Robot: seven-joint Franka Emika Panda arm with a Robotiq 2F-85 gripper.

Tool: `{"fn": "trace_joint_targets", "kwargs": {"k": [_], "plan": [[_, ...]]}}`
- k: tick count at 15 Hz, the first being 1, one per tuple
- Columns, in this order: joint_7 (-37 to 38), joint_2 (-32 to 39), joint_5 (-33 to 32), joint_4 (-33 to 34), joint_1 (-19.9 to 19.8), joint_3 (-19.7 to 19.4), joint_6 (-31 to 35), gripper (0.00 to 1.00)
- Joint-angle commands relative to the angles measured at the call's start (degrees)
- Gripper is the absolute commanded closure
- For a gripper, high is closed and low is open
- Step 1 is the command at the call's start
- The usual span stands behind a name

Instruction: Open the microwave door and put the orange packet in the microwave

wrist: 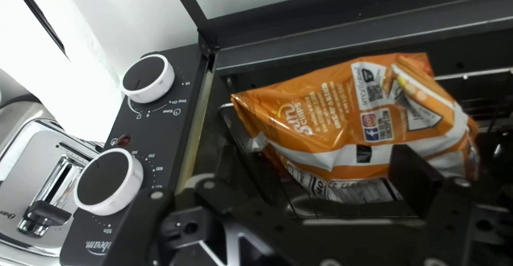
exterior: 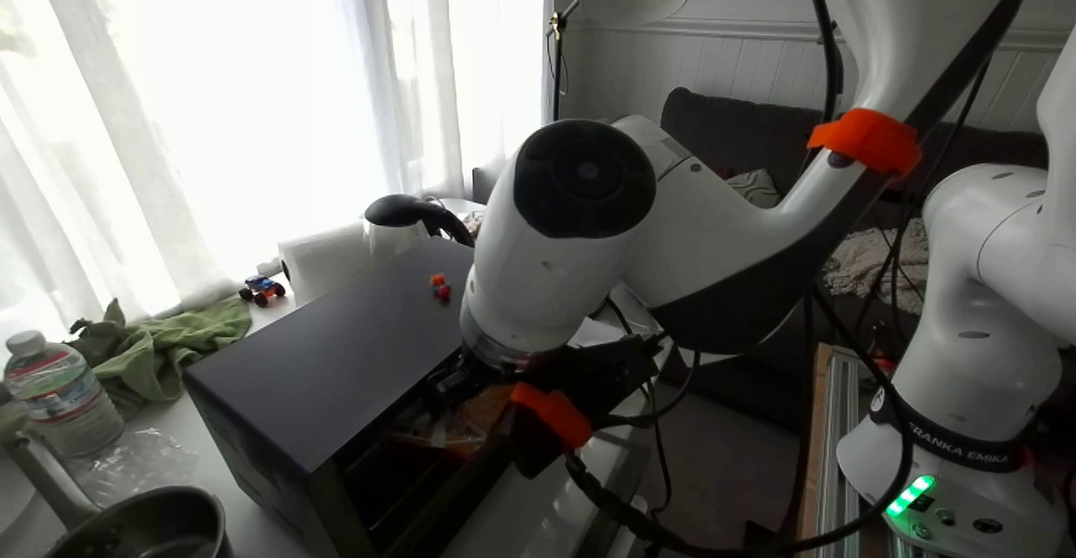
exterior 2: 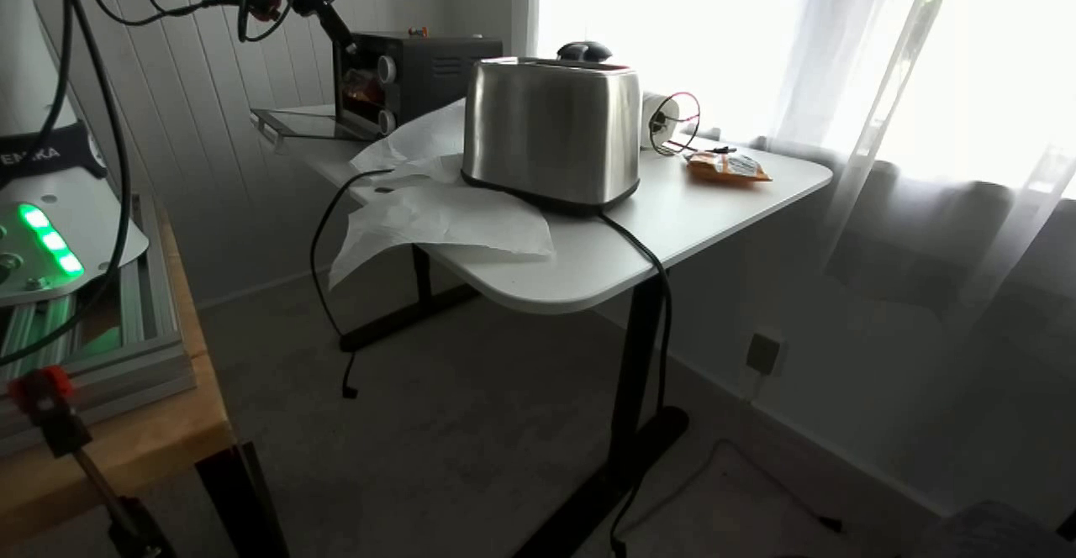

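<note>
On a white worktop, a black two-dial toaster oven was positioned with its glass door lowered; an orange SunChips bag was contained inside, and the pincer was spread close to it.

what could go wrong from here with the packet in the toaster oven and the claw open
In the wrist view, one finger of the open claw overlaps the orange packet, so pulling away might snag it. The claw also sits at the front of the toaster oven and could bump it, perhaps shaking the small red and orange item off the top. The lowered door might get knocked too.
</note>
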Motion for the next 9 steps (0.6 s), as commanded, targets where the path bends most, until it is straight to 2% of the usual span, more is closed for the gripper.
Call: {"fn": "trace_joint_targets", "kwargs": {"k": [1, 9], "plan": [[-3.88, -3.44, 5.20, -3.25, -0.92, 1.04, 0.86, 0.35], [-11.14, -2.85, 10.88, -4.46, -1.05, 1.18, 3.62, 0.91]]}}
